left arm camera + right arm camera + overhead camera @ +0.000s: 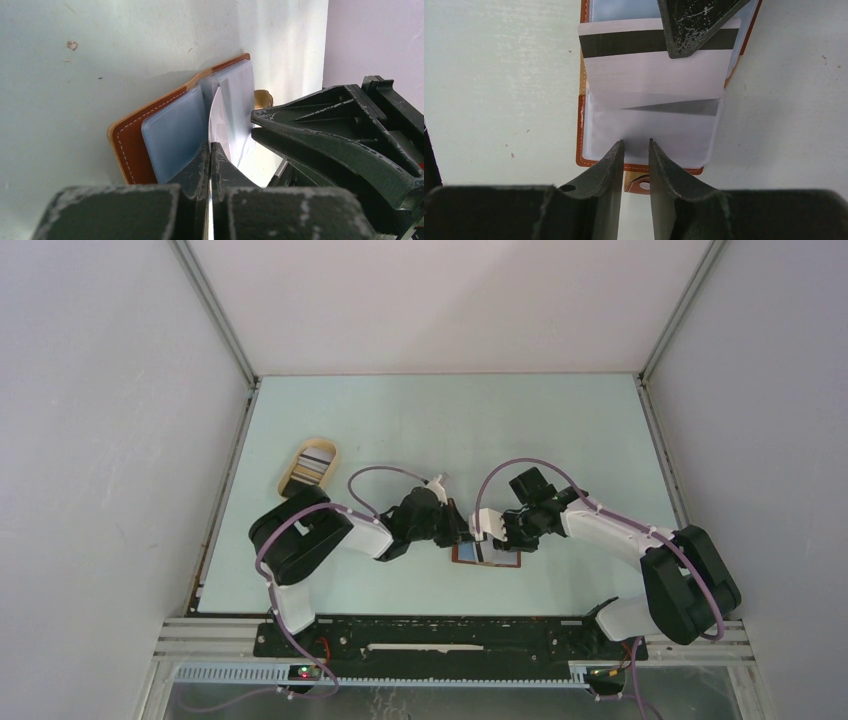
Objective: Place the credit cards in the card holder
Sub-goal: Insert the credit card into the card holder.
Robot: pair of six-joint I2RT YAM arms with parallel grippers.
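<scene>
The card holder [500, 560] lies open on the table, reddish-brown with clear inner sleeves [649, 135]. My left gripper [210, 147] is shut on a white credit card [651, 65] with a black stripe. The card's lower edge sits inside the mouth of a clear sleeve. In the left wrist view this card [218, 112] shows edge-on above the holder [131, 145]. My right gripper [635, 145] is open with a narrow gap and nothing between its fingers. Its tips rest on the sleeve near the clasp tab [640, 185]. From above, both grippers [462, 530] [497, 535] meet over the holder.
An oval tan tray [284, 480] with more cards [312, 468] in it stands at the back left. White walls enclose the pale green table [450, 430]. The two arms nearly touch above the holder.
</scene>
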